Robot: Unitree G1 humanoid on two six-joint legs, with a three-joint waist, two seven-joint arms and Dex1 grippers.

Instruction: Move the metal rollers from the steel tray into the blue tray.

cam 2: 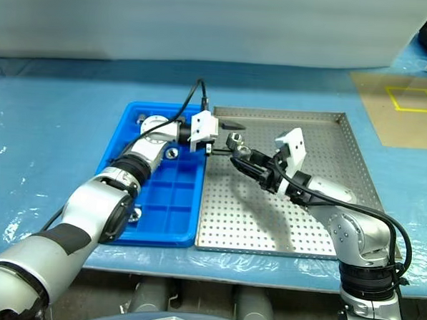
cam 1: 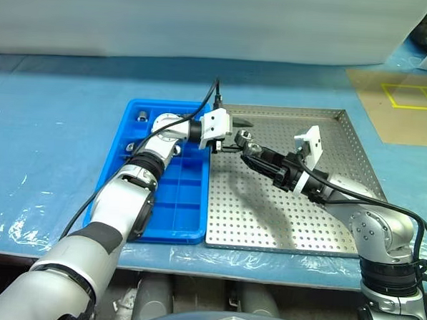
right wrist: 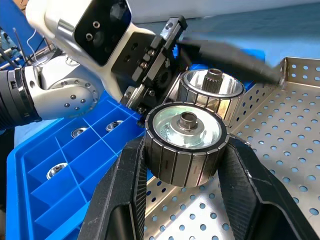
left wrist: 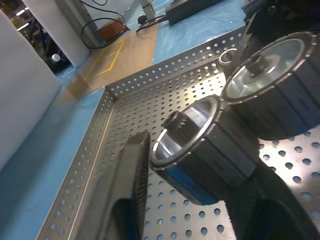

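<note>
Right pincer (right wrist: 182, 165) grasps one metal roller (right wrist: 186, 142); left pincer (left wrist: 192, 185) closing on second roller (left wrist: 200, 145), both above steel tray (cam 1: 339, 224).

hidden: blue tray (cam 1: 188, 234) middle under left arm | too small: rollers (cam 1: 141, 115) inside, count unclear

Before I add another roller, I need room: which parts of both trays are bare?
Bare: steel tray's near and right floor; blue tray's near right cells. Crowded: the seam, where the right gripper holds a roller and the left is closing on another.
</note>
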